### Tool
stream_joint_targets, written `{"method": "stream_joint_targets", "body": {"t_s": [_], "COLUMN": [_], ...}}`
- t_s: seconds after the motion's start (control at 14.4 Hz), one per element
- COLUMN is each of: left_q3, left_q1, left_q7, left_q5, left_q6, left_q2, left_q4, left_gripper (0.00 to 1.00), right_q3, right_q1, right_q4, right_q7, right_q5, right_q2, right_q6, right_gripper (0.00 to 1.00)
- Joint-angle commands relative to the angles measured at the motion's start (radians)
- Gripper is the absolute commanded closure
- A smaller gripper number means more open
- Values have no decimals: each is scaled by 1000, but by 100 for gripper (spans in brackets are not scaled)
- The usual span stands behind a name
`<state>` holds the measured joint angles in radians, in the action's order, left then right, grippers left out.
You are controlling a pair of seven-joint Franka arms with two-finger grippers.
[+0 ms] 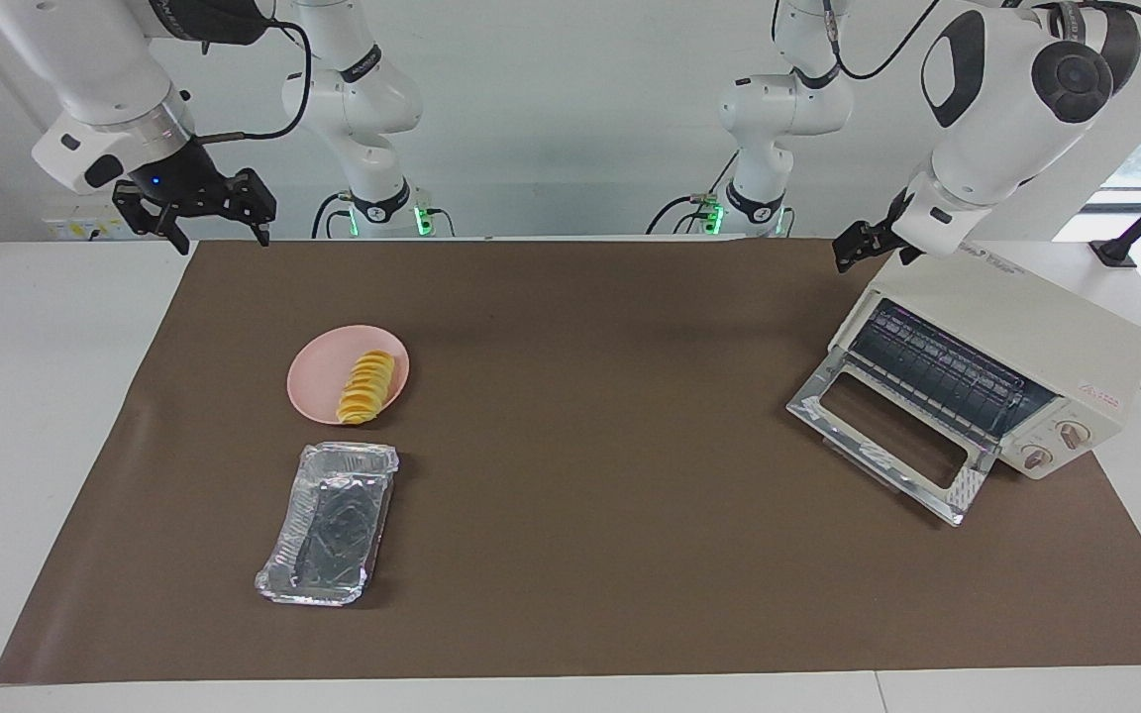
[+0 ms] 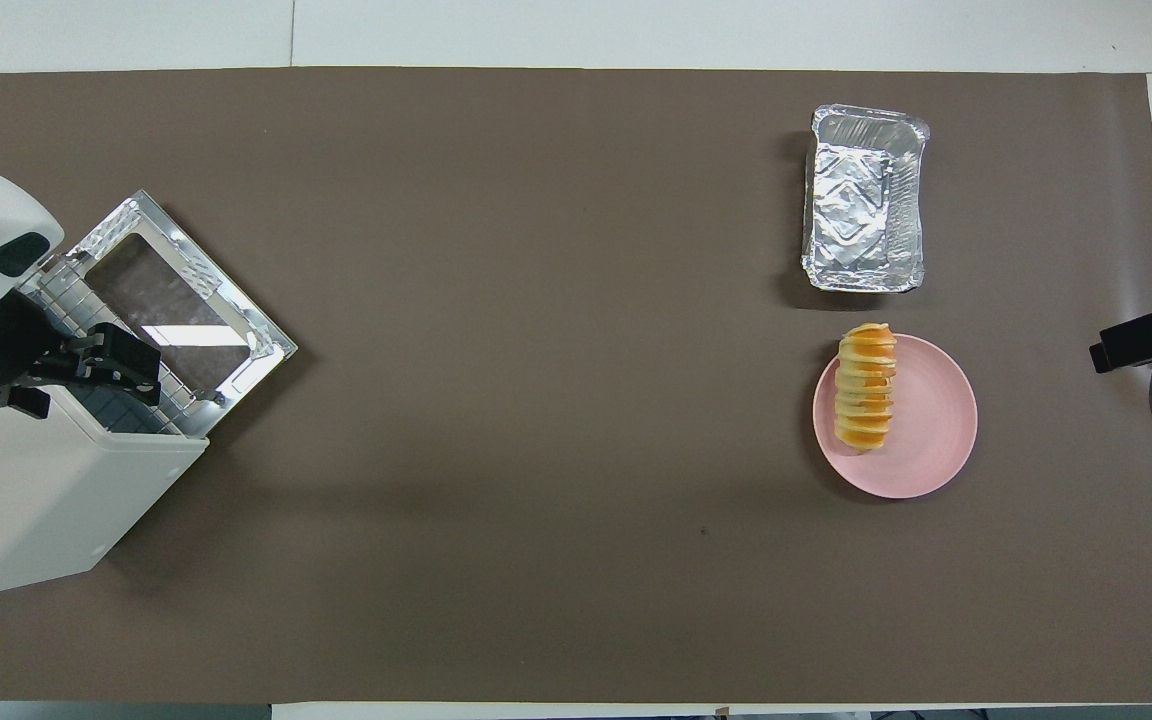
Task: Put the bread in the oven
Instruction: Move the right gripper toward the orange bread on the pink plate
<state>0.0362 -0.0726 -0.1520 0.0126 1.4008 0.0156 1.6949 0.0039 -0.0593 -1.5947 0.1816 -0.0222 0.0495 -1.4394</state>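
Lying on the pink plate [image 1: 318, 381], the bread [image 1: 366, 387] is at the centre left of the facing view and at the centre right of the overhead view [image 2: 866, 386]. It rests along the plate's edge that is toward the middle of the table, and one end of it reaches a little over the rim toward the foil tray [image 1: 331, 523]. This tray stands just beside the plate, farther from the robots, and nothing is in it.

At the right of the facing view stands the oven [image 1: 1011, 361], toward the left arm's end of the table. Its glass door [image 1: 892, 439] is dropped fully open and lies flat on the brown mat [image 1: 590, 475], so the dark wire rack [image 1: 942, 371] inside can be seen.

The left gripper [image 1: 860, 248] hangs in the air over the top edge of the oven, above the open mouth; in the overhead view [image 2: 86, 365] its jaws look apart and hold nothing.

The right gripper [image 1: 206, 213] waits in the upper left of the facing view, over the mat's side edge, with its jaws wide open and empty. It is well apart from the bread.
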Motion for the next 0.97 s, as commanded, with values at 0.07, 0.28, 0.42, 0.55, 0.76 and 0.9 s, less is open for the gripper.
{"method": "stream_joint_targets", "body": {"t_s": [0.07,0.28,0.42,0.55,0.76,0.9], "left_q3": [-7,-9,-9,-7,-7,-7], "left_q1": [-7,-6,-6,-6,-6,-6], "left_q7": [-1,-1,-1,-1,-1,-1], "left_q5": [-2,-2,-2,-2,-2,-2], "left_q6": [15,15,15,15,15,15], "left_q2": [20,20,20,20,20,20], "left_q4": [16,16,16,16,16,16], "left_gripper": [0,0,0,0,0,0], "right_q3": [8,8,8,10,19,24], "right_q1": [-20,-17,-16,-5,16,18], "right_q4": [-1,-1,-33,-88,-296,-440], "right_q7": [21,21,24,24,10,-4], "right_q5": [8,4,2,2,4,11], "right_q2": [-2,-2,9,35,125,173], "right_q6": [-7,-12,-16,-44,-209,-324], "right_gripper": [0,0,0,0,0,0]}}
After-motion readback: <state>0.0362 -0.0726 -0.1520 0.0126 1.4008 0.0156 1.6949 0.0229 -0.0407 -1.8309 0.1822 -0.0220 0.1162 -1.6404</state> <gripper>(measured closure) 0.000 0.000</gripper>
